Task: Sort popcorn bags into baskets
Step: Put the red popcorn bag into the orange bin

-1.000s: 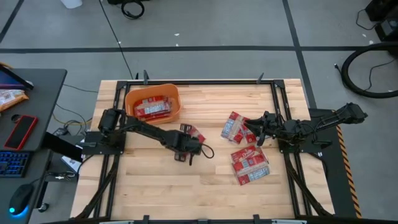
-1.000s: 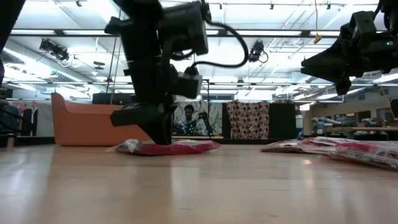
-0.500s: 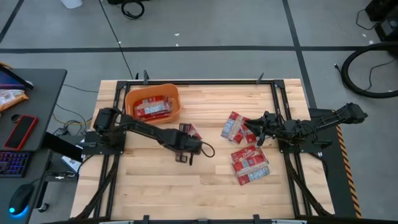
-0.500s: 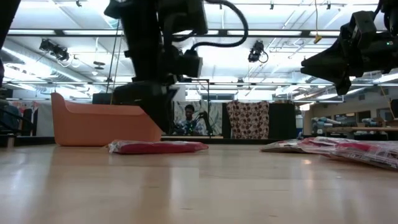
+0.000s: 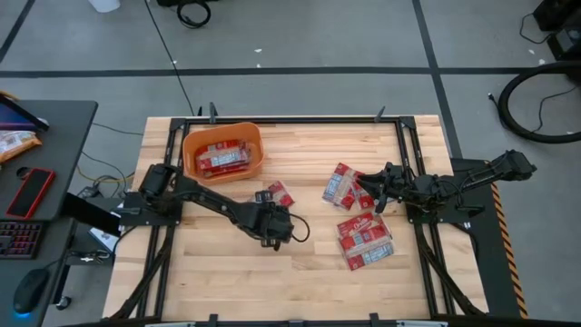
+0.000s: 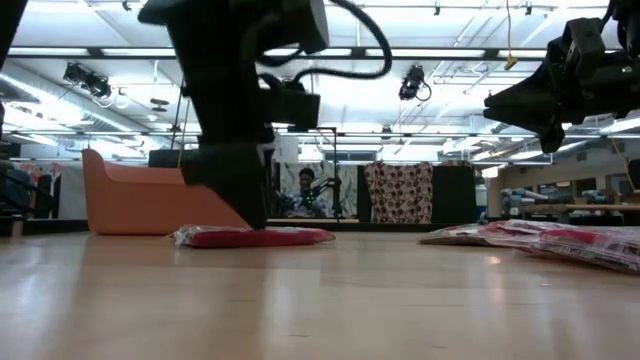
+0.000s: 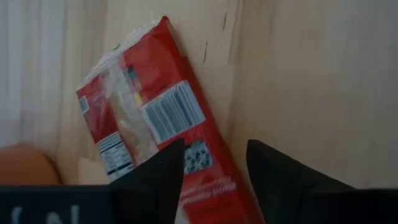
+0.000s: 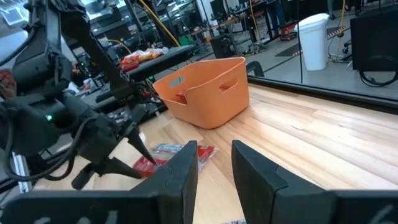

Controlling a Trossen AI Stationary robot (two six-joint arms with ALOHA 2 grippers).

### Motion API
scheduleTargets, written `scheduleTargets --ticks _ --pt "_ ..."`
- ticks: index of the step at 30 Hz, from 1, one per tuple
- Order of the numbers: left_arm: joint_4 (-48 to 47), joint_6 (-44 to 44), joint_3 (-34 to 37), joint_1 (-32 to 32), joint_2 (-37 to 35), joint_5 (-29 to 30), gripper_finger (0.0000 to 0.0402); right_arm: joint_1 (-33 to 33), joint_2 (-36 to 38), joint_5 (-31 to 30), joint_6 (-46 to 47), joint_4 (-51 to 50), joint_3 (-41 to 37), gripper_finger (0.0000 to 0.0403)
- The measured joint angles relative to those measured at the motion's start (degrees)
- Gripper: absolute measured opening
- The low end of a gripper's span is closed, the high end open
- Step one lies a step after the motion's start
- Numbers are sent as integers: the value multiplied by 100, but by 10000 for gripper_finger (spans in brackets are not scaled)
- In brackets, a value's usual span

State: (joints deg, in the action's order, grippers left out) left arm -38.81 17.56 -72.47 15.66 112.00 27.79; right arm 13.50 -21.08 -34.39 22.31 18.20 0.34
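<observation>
- Left gripper (image 7: 214, 168): fingers parted, empty, over a red popcorn bag (image 7: 152, 130) lying flat on the wooden surface (image 5: 309, 263).
- Right gripper (image 8: 214, 163): fingers parted, empty; orange basket (image 8: 205, 90) beyond.

No lettering on the popcorn bag (image 7: 155, 124) can be read.

Wooden table (image 5: 309, 263): basket (image 5: 191, 148), popcorn bags (image 5: 365, 241)

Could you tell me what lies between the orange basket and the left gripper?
In the high view, one flat red popcorn packet lies on bare wood between the orange plastic basket and the left gripper.
</observation>
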Motion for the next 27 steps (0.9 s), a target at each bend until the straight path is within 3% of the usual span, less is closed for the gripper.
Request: scheduleTargets --ticks 8,12,19,27 --pt "-32 282 -39 0 470 139 176 0 -2 0 0 20 0 103" --pt "-52 281 -35 4 507 118 132 0 -2 0 0 19 0 103" --pt "-268 162 -13 -11 377 61 16 0 0 0 0 18 0 103" --pt "-851 128 -194 -4 -58 -139 9 -2 -2 0 0 16 0 103"
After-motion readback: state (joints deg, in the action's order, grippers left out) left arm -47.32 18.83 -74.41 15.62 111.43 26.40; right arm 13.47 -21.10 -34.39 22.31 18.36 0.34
